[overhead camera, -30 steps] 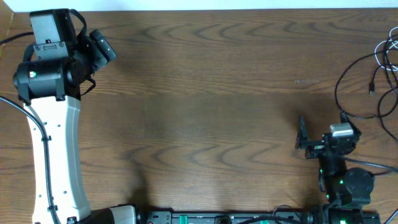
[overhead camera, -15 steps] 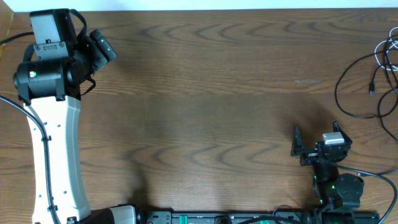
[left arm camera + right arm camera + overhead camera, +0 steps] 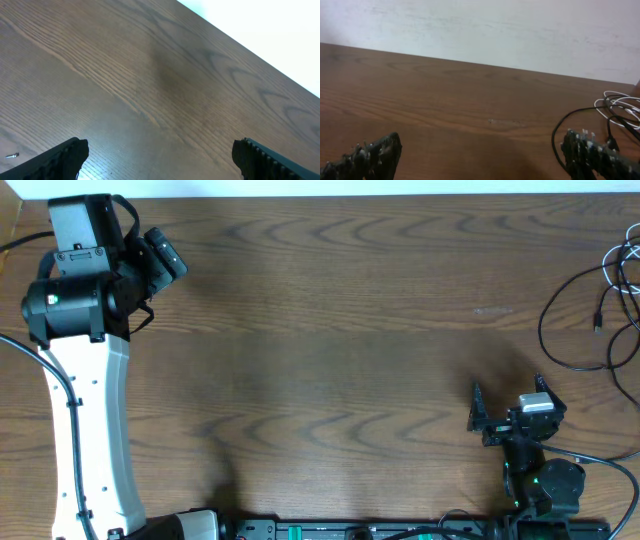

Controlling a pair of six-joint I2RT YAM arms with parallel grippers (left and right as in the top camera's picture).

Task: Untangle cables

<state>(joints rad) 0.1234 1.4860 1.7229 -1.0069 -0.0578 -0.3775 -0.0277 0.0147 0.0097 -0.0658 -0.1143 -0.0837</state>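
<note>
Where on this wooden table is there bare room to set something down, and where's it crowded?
The brown wooden table is bare across its middle, from the open left gripper to the open right gripper. Crowded only at the right edge: thin black and white cables.

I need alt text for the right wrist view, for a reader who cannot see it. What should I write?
Thin black and white cables lie tangled at the far right of a brown wooden table. The right tool is open, its fingers in the bottom corners, touching nothing.

table (image 3: 330, 330): brown woodgrain | cables (image 3: 622, 268): black, one white | left arm (image 3: 88, 430): white
</note>
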